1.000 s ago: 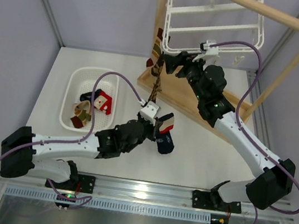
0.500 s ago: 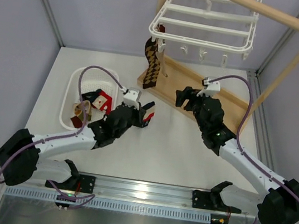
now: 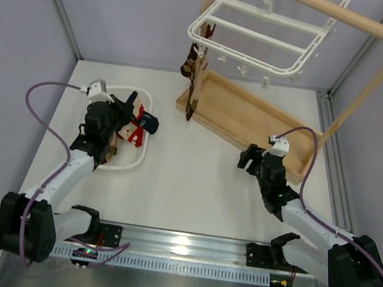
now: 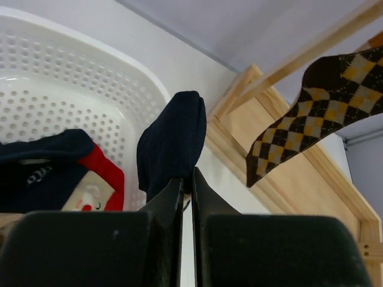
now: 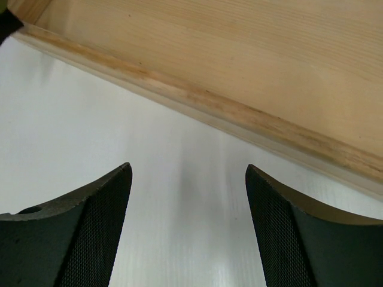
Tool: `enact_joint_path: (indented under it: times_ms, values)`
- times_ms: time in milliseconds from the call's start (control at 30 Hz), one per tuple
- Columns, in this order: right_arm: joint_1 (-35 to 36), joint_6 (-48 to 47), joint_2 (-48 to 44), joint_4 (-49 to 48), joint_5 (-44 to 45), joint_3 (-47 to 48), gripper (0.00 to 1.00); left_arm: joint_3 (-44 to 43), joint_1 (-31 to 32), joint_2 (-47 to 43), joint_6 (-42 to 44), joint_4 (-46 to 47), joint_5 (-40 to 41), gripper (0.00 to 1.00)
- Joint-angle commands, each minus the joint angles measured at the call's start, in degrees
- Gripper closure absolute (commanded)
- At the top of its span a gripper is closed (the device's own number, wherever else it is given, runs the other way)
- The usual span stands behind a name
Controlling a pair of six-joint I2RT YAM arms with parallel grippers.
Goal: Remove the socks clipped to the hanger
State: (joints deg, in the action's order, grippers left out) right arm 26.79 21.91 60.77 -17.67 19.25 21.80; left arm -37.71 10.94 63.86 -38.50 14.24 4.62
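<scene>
Navy sock (image 4: 170,140) now at basket (image 4: 72,60), one argyle sock (image 4: 311,113) hanging

1. Arms: two, the left arm (image 3: 65,171) and the right arm (image 3: 310,220).
2. Grippers: two, one on each arm, the left gripper (image 4: 187,179) and the right gripper (image 5: 188,168).
3. Hanger (image 3: 258,36): one, white. Its dangling clips are too small to count.
4. Wooden stand (image 3: 252,120): one.
5. Basket (image 3: 140,152): one, white and perforated.
6. Socks outside the basket: two. One argyle sock (image 4: 311,113) hangs from the hanger, and one navy sock (image 4: 172,143) is in the left gripper.
7. Socks in the basket: a heap of socks (image 3: 129,134), at least two. The exact number cannot be told.
</scene>
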Motion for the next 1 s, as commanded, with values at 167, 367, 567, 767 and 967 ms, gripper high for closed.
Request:
enact_joint_path:
  times_ms: [167, 367, 567, 767, 967]
  values:
    - [-3.9, 2.4, -0.4, -7.2, -1.5, -3.4, 0.23, -2.1, -7.9, -1.5, -4.6, 0.8, -0.8, 1.0]
    - [-5.3, 2.6, 1.3, -9.5, -3.9, -4.0, 0.23, -0.4, -10.7, -2.2, -4.7, 1.8, 0.7, 1.0]
    - [-6.0, 3.0, 4.1, -11.7, -6.1, -4.0, 0.23, 0.0, -12.7, 0.0, -4.7, 3.3, -2.2, 1.0]
    - [-6.2, 3.2, 4.5, -12.2, -6.9, -4.1, 0.23, 0.0, -7.6, 4.3, 0.0, 3.2, 0.5, 1.0]
    - [-6.3, 3.7, 4.1, -12.1, -7.4, -4.5, 0.23, -0.5, -1.7, 7.2, 7.0, 0.5, 6.8, 1.0]
